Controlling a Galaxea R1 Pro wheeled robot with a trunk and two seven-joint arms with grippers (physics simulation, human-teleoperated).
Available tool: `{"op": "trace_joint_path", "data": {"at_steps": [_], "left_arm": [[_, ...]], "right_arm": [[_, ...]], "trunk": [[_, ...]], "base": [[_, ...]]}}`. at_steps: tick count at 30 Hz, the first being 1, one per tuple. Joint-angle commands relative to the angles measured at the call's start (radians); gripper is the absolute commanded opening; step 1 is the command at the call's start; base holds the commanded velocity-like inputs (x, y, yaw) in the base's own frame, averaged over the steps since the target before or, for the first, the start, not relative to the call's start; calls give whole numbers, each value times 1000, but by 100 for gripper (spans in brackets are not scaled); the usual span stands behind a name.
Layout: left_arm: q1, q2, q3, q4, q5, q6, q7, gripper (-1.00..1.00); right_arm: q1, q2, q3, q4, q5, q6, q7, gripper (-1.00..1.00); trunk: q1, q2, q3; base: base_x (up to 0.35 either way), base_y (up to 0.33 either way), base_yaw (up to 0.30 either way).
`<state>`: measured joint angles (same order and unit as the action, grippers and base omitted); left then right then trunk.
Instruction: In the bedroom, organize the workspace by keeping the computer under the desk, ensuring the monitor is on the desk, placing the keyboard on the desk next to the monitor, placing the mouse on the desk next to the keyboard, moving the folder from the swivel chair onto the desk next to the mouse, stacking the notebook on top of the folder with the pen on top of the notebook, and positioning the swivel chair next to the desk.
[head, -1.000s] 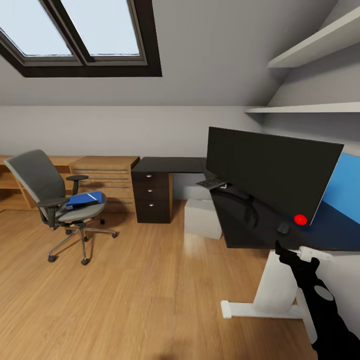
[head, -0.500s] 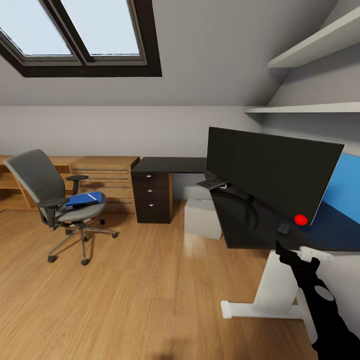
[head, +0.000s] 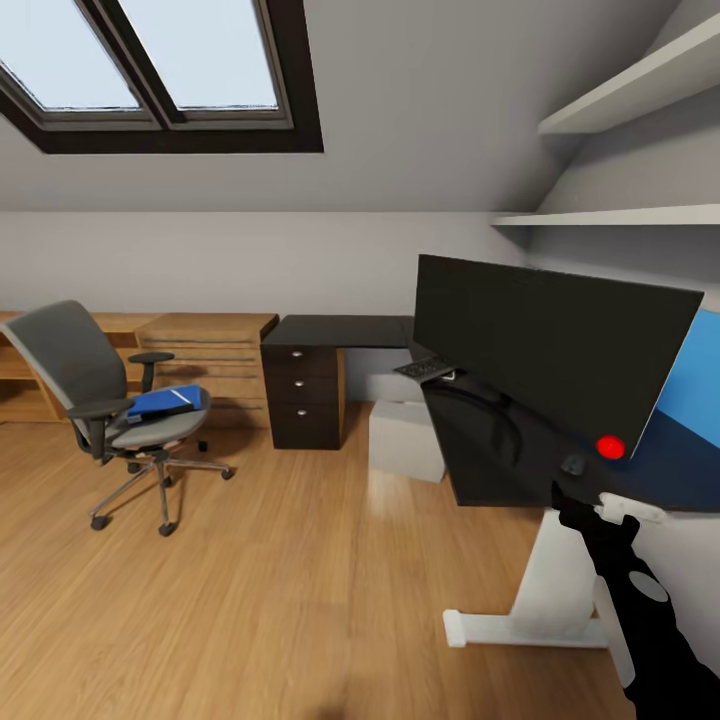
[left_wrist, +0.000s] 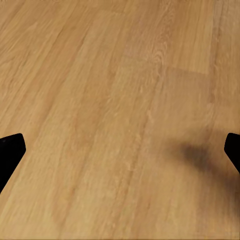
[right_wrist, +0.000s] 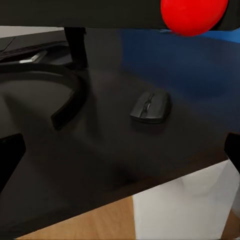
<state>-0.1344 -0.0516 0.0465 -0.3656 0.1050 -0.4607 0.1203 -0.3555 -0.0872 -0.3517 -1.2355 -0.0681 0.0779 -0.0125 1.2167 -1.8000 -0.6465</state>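
The grey swivel chair (head: 85, 385) stands on the floor at the left, apart from the desk, with the blue folder (head: 165, 402) on its seat. The black desk (head: 340, 330) carries the wide monitor (head: 545, 350), the keyboard (head: 425, 367) behind its foot, and the mouse (head: 573, 464) (right_wrist: 150, 106) near the front edge. Under the desk sits the light grey computer (head: 405, 440). My right gripper (head: 562, 498) (right_wrist: 120, 160) is open just before the desk edge, short of the mouse. My left gripper (left_wrist: 120, 155) is open over bare floor. Notebook and pen are out of view.
A light wooden drawer cabinet (head: 215, 350) stands against the back wall between chair and desk. The desk's white leg (head: 545, 590) is beside my right arm. Wall shelves (head: 620, 215) hang above the monitor. Open wooden floor (head: 300, 580) lies between me and the chair.
The whole picture has shifted slightly, so the camera has moved a little closer to the desk. Chair, folder and desk items keep their places, and my right arm holds its pose.
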Motion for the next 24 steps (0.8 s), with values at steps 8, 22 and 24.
{"op": "trace_joint_path", "data": {"at_steps": [8, 22, 24], "left_arm": [[-1, -1, 3, 0, 5, -3, -2, 100], [-1, -1, 3, 0, 5, -4, -3, 100], [-1, -1, 3, 0, 5, -4, -2, 100]], "right_arm": [[0, 0, 0, -1, -6, 5, -2, 100], [0, -32, -8, 57, -7, 5, -6, 100], [0, -34, -10, 61, -7, 5, -6, 100]], "trunk": [[0, 0, -1], [0, 0, -1], [0, 0, -1]], "base": [[211, 0, 0], [40, 0, 0], [2, 0, 0]]}}
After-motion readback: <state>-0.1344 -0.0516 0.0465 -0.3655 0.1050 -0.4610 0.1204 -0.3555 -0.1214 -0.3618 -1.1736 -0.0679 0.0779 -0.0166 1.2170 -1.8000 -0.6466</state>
